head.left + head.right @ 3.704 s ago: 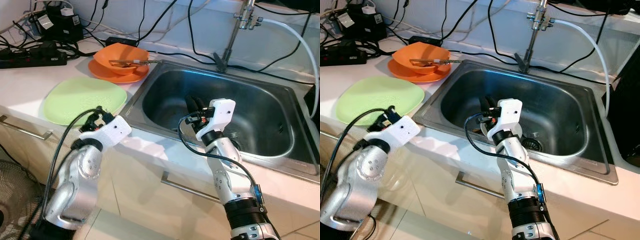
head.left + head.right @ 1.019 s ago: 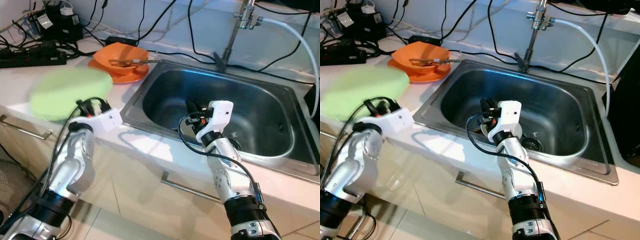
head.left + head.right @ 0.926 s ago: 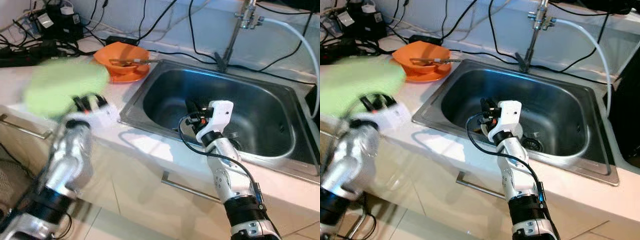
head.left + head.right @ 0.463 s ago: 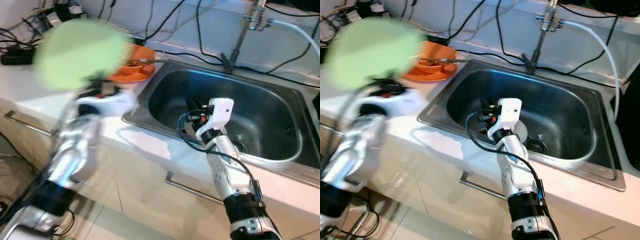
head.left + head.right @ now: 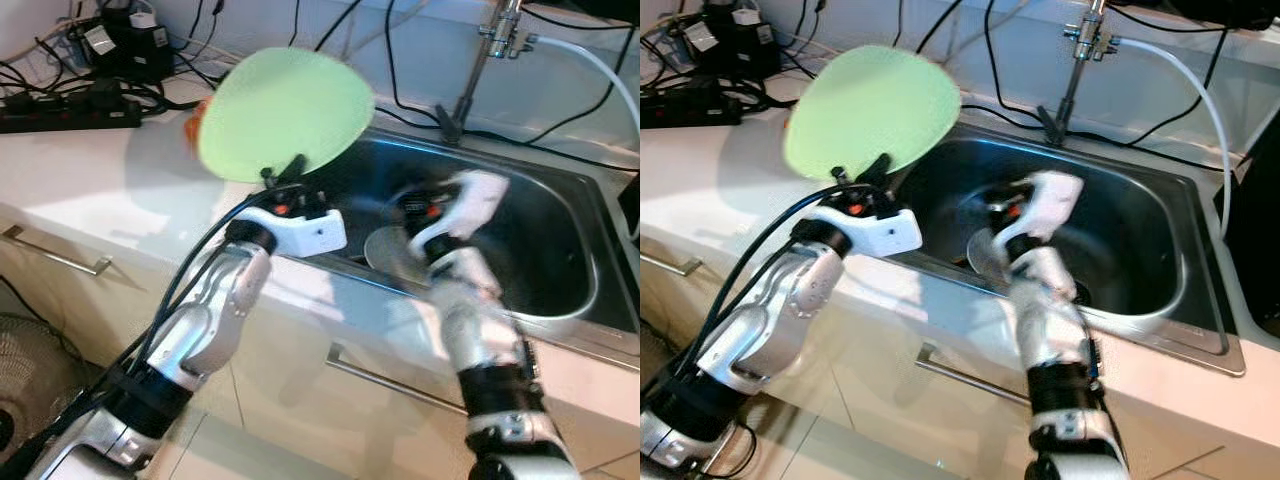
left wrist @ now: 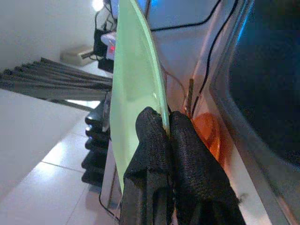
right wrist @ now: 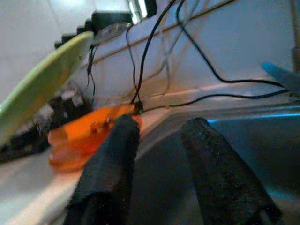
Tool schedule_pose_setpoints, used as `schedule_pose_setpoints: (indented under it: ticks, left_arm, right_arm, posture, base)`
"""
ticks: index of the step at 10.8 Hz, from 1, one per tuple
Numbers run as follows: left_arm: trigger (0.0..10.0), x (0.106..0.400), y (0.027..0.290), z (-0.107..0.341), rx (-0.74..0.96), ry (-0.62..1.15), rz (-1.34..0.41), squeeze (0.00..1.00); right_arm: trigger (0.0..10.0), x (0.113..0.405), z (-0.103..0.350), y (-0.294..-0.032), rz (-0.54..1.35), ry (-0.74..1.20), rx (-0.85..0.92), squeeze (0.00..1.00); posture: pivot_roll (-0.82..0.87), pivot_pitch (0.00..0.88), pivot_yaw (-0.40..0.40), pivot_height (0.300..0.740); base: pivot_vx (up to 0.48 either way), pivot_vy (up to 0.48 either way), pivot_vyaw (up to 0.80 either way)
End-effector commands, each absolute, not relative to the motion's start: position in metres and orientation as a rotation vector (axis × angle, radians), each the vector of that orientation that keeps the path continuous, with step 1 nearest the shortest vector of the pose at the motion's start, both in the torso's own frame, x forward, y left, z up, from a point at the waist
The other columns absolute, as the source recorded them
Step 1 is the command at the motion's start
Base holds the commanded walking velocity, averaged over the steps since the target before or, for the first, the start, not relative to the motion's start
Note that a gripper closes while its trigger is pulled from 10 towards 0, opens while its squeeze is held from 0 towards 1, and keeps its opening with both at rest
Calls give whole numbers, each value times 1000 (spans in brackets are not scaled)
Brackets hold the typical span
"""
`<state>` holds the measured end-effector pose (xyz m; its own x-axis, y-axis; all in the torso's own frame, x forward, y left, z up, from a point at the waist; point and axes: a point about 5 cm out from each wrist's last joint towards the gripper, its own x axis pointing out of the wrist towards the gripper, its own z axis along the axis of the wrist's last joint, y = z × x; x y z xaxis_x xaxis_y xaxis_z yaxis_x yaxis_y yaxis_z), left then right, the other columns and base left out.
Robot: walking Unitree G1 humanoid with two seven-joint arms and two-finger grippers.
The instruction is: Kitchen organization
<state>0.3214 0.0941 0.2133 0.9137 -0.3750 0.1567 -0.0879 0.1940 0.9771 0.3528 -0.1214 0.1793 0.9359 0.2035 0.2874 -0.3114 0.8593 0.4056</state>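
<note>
My left gripper is shut on the rim of the green plate and holds it tilted up on edge above the counter, by the sink's left rim. In the left wrist view the black fingers pinch the plate from both sides. The orange bowl and plate lie behind it on the counter, mostly hidden in the eye views. My right gripper is open with nothing between its fingers; it hangs blurred over the steel sink.
A grey round disc lies in the basin near the drain. The faucet and a white hose stand behind the sink. A power strip and many black cables crowd the back left of the white counter.
The left gripper has lifted the green plate off the counter and swung it right, toward the sink. The right arm has moved a little and is blurred.
</note>
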Motion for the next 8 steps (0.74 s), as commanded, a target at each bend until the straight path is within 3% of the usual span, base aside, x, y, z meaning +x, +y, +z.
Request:
schedule_pose_setpoints:
  ticks: [1,5,6,7,8]
  left_arm:
    - [10000,321,87,223,1365,-464,-212,0]
    - [10000,322,78,215,1358,-472,-268,0]
    - [10000,322,77,213,1356,-472,-275,0]
    - [10000,322,76,210,1365,-462,-291,0]
    - [10000,322,75,210,1367,-460,-295,0]
  right_arm:
    - [10000,354,192,-122,301,-273,499,1000]
    - [10000,355,198,-123,376,-244,714,1000]
    - [10000,355,199,-124,384,-234,752,922]
    - [10000,353,200,-120,435,-218,801,0]
    - [10000,352,201,-118,447,-214,803,0]
  posture:
    - [241,0,-52,740]
    - [240,0,-48,740]
    - [239,1,-46,740]
    - [238,2,-45,740]
    - [238,3,-44,740]
  base:
    - [0,0,0]
    - [0,0,0]
    - [0,0,0]
    - [0,0,0]
    - [0,0,0]
